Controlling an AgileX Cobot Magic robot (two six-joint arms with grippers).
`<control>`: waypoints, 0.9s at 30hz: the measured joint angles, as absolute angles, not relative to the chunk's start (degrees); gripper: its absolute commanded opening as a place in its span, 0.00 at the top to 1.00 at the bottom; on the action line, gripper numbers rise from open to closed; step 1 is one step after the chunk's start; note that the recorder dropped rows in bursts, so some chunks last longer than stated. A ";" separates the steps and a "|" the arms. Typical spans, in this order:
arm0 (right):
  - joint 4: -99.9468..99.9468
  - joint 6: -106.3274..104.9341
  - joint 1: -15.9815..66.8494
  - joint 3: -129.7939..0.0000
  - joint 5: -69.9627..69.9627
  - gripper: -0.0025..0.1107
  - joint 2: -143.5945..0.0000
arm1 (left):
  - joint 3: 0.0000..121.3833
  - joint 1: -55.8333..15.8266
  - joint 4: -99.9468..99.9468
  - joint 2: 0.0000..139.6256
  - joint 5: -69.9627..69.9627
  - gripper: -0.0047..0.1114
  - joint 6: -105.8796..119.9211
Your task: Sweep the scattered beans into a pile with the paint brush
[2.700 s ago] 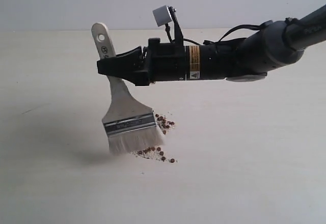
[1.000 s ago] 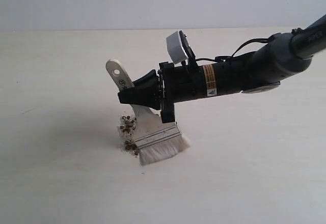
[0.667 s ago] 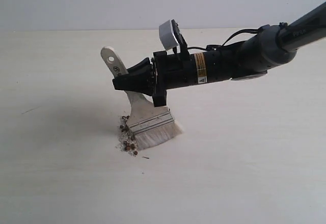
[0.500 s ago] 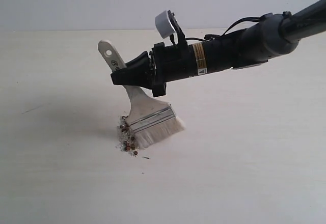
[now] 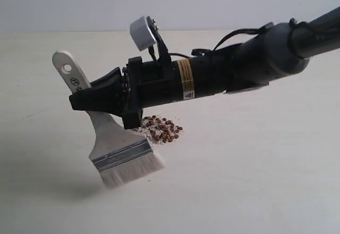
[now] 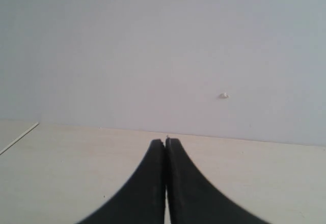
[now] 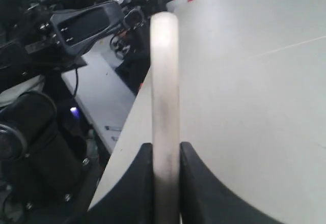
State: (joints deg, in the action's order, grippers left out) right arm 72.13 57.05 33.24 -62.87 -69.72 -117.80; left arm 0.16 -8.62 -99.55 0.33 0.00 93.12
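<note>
**Exterior view: right pincer gripping the paint brush beside the gathered beans**

The right pincer [image 5: 81, 101] is reaching in from the right of the exterior view and crossing to the left of the middle. Its black fingers are clamping the pale wooden handle of the paint brush [image 5: 119, 151] just below the end with the hang hole. The brush is hanging tilted, with its handle end leaning up and to the left and its silver ferrule and whitish bristles pointing down and to the right. The bristle tips are sitting low over the table [image 5: 255, 181]; whether they are touching it, I cannot tell. A soft shadow is falling on the table below and to the left of the bristles.

The beans [image 5: 162, 129] are lying in one compact heap on the table, mixed with off-white crumbs. The heap is showing just under the black pincer body, up and to the right of the ferrule and apart from the bristles.

The right wrist view is showing the handle running straight up between the two dark fingers, which are pressing on both of its sides.

The left pincer [image 6: 165, 145] is resting with its fingers together and nothing between them, pointing across the bare table toward a pale wall.
</note>
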 measured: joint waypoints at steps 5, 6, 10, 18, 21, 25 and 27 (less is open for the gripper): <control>57.82 48.25 33.94 -59.62 -69.60 0.98 -121.01 | 0.16 -8.62 -99.55 0.33 0.00 0.96 93.12; 55.72 47.39 33.94 -59.49 -69.61 0.98 -121.63 | 0.16 -8.62 -99.55 0.33 0.00 0.96 93.12; 51.41 45.14 33.94 -59.49 -69.38 0.98 -123.37 | 0.16 -8.62 -99.55 0.33 0.00 0.96 93.12; 49.95 45.75 33.94 -59.49 -65.77 0.98 -124.04 | 0.16 -8.62 -99.55 0.33 0.00 0.96 93.12; 49.55 46.24 33.94 -59.49 -65.21 0.98 -124.04 | 0.16 -8.62 -99.55 0.33 0.00 0.96 93.12; 45.86 46.23 33.94 -59.49 -62.96 0.98 -124.28 | 0.16 -8.62 -99.55 0.33 0.00 0.96 93.12; 43.02 45.79 33.94 -59.49 -62.45 0.98 -124.78 | 0.16 -8.62 -99.55 0.33 0.00 0.96 93.12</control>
State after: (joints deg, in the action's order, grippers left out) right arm 43.02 45.79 33.94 -59.49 -62.45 -124.78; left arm 0.16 -8.62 -99.55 0.33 0.00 93.12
